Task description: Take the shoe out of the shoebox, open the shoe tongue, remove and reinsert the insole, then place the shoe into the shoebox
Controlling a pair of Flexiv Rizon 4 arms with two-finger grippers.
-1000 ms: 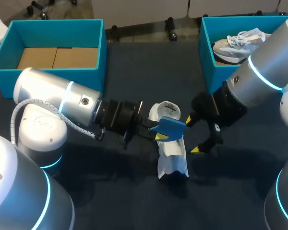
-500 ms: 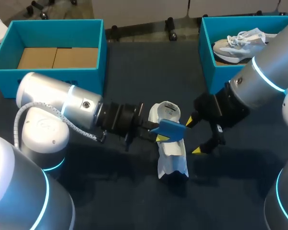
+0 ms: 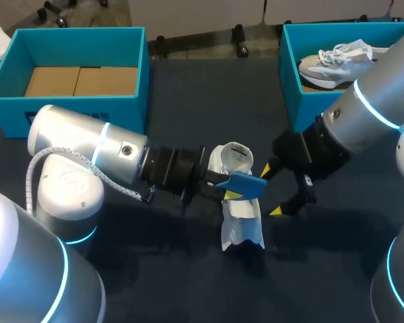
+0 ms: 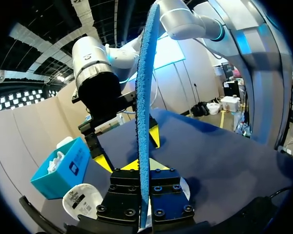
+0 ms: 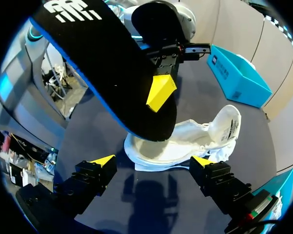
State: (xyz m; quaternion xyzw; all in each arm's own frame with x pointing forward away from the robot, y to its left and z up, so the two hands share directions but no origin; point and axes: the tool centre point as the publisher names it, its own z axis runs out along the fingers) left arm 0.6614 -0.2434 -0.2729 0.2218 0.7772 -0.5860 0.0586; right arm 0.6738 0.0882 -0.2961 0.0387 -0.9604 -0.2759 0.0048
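While the left gripper (image 3: 234, 192) is pinching the blue insole (image 3: 246, 182) in the head view, the right gripper (image 3: 270, 192) is hanging just beside it, fingers spread. Under both, the white shoe (image 3: 241, 225) is lying on the dark table (image 3: 188, 101), its long axis running away from the robot and its collar at the far end. Bare tabletop is lying open around the grippers. Beyond the left gripper a teal box (image 3: 74, 40) is holding only cardboard; beyond the right one a second teal box (image 3: 289, 81) is holding a grey sneaker (image 3: 330, 64).

From the left wrist, the insole (image 4: 145, 87) is standing edge-on between the fingers clamping it, its length pointing straight ahead. The right gripper (image 4: 128, 150) is facing it, spread.

From the right wrist, the insole's black underside (image 5: 112, 58) is hanging ahead of the parted fingertips (image 5: 100, 160). The shoe (image 5: 185, 141) is lying ahead of the gripper, untouched.
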